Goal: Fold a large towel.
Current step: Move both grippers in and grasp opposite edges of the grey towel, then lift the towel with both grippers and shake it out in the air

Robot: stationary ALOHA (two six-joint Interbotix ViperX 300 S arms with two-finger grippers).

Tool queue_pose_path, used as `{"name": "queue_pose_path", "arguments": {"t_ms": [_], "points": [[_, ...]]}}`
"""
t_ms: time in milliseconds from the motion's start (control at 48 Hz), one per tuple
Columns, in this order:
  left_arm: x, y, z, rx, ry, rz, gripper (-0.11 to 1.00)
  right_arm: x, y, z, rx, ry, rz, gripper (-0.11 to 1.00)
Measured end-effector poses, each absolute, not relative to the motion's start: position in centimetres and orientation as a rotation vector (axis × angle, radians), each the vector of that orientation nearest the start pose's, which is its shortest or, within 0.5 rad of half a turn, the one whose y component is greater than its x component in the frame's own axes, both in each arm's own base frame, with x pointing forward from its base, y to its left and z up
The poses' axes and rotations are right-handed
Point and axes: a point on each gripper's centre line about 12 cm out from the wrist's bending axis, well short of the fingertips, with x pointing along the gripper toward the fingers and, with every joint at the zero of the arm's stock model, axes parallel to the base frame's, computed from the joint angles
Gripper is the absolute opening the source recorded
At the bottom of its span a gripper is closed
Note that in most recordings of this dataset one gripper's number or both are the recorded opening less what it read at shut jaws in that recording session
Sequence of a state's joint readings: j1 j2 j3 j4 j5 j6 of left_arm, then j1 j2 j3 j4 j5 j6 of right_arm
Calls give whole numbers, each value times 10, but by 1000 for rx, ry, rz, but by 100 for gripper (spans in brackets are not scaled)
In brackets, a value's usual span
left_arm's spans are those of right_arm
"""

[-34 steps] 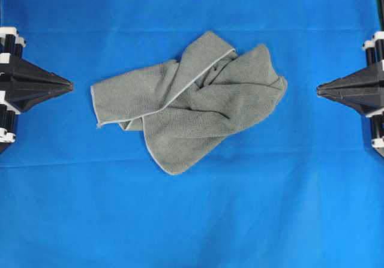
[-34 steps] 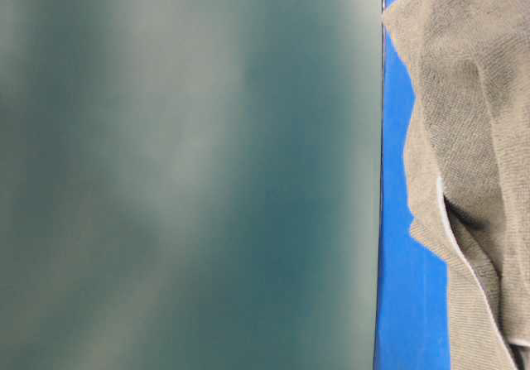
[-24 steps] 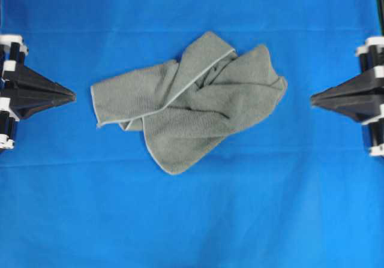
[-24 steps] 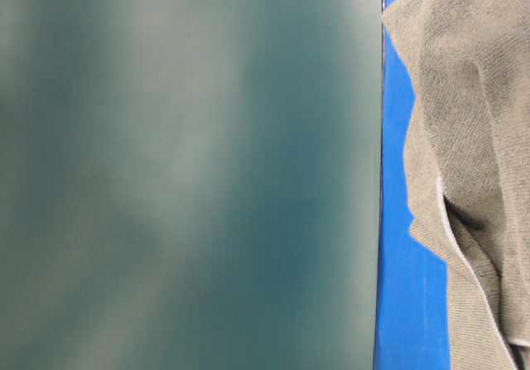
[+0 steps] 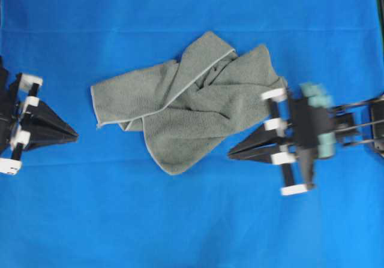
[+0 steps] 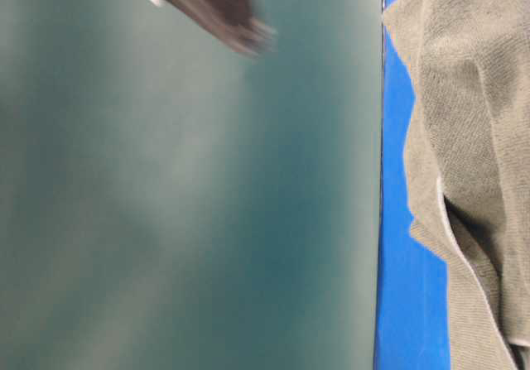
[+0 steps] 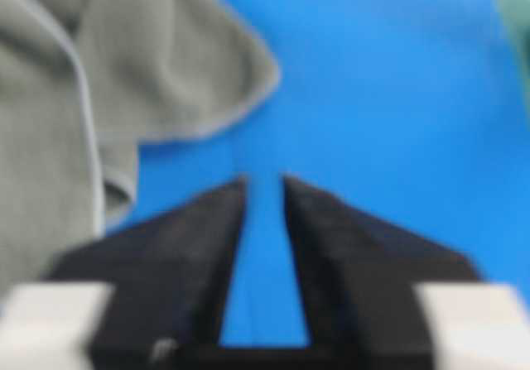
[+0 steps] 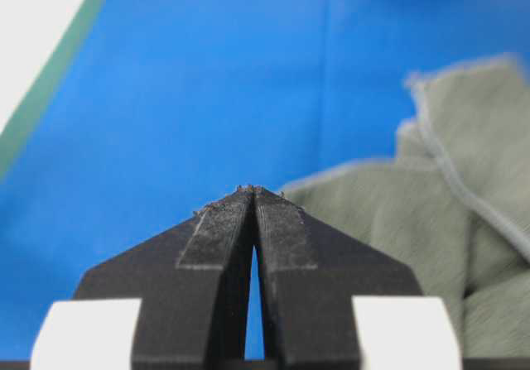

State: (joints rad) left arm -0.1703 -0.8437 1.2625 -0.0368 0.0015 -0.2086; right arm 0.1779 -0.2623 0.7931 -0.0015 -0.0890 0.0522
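The grey-green towel [image 5: 192, 100] lies crumpled and twisted on the blue table covering [image 5: 180, 220], with a pale hem running along its folds. My left gripper [image 5: 75, 137] is at the table's left, a short way from the towel's left corner; in the left wrist view it [image 7: 265, 180] is open with only blue cloth between its fingers, and the towel [image 7: 83, 97] lies ahead to the left. My right gripper [image 5: 230, 156] is just off the towel's lower right edge. In the right wrist view it [image 8: 252, 189] is shut on nothing, with the towel [image 8: 414, 221] just ahead to the right.
The table-level view is mostly a blurred teal surface [image 6: 182, 221], with the towel [image 6: 472, 138] on a blue strip at the right and a blurred dark gripper part [image 6: 207, 6] at the top. A green table edge [image 8: 50, 64] runs along the left of the right wrist view.
The right arm has swung well to the left, from the table's right edge to the towel's lower right side. The left gripper has shifted down a little and tilted.
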Motion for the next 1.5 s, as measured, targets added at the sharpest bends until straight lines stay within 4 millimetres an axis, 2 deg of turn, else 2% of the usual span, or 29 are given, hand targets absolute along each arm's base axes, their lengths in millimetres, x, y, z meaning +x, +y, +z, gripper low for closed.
{"name": "queue_pose_path", "arguments": {"t_ms": [63,146,271,313,354,563,792,980,1084,1146,1271,1313,1396,1501], "points": [[195,-34,189,-210,488,-107,50,352,63,216,15,508,159,3],[198,-34,176,-204,546,-99,71,369,66,196,20,583,152,21],[203,-35,152,-187,659,-84,73,389,70,166,26,657,143,55],[205,-34,145,-179,689,-77,73,393,71,156,24,680,142,63],[207,-32,138,-179,713,-62,74,397,72,150,23,694,142,65],[226,-21,112,-164,754,-7,74,406,73,117,19,756,135,62],[249,-10,90,-51,817,-2,75,411,65,95,25,760,115,62],[254,10,77,-12,853,41,75,414,63,90,31,744,110,61],[255,16,76,-9,859,56,71,414,63,91,30,742,111,53],[254,17,75,-5,883,56,61,414,63,91,31,742,110,39],[254,20,75,-15,927,65,28,414,63,91,29,742,112,3],[254,21,75,-18,942,69,17,414,63,91,27,742,113,0],[255,22,76,-16,955,69,2,413,65,90,26,744,115,0],[254,22,79,-18,968,69,1,413,69,90,21,744,126,1]]}}
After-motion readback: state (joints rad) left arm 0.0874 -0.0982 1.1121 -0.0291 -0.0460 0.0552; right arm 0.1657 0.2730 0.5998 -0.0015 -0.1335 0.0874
